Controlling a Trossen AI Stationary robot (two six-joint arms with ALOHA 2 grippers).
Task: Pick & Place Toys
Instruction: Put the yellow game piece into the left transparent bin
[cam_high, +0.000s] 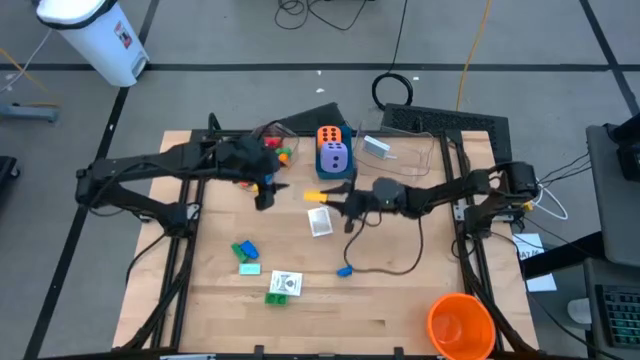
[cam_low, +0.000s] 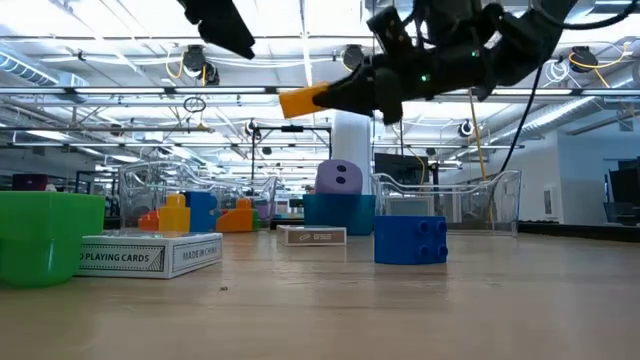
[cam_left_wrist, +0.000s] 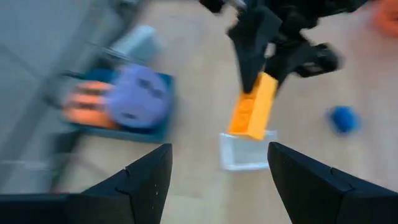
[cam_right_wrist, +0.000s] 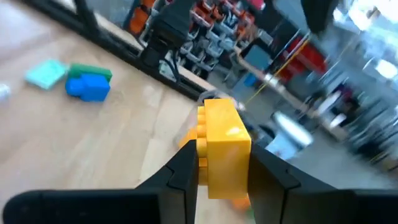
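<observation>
My right gripper (cam_high: 332, 197) is shut on a yellow brick (cam_high: 315, 196) above the middle of the table, beside the blue box (cam_high: 334, 172) with an orange die (cam_high: 329, 135) and a purple die (cam_high: 335, 157). A white card (cam_high: 320, 222) lies flat on the wood under the brick. My left gripper (cam_left_wrist: 217, 155) hangs open and empty a little to the left of the brick (cam_left_wrist: 254, 106), high over the table. More toys lie nearer the front: blue bricks (cam_high: 245, 250), a card box (cam_high: 285, 283), a green brick (cam_high: 277, 298) and a small blue brick (cam_high: 344, 270). My right gripper pinches the yellow brick by two opposite sides (cam_right_wrist: 224, 165) between its two fingers. The fingers come in about level from the table's right side. The brick's free end (cam_low: 300, 101) sticks out past the fingertips toward the left. It is lifted clear of the table.
A clear tub (cam_high: 400, 150) stands to the right of the blue box at the back. The big orange cup (cam_high: 460, 325) sits at the front right corner. Bare wood lies between the front toys and the cup.
</observation>
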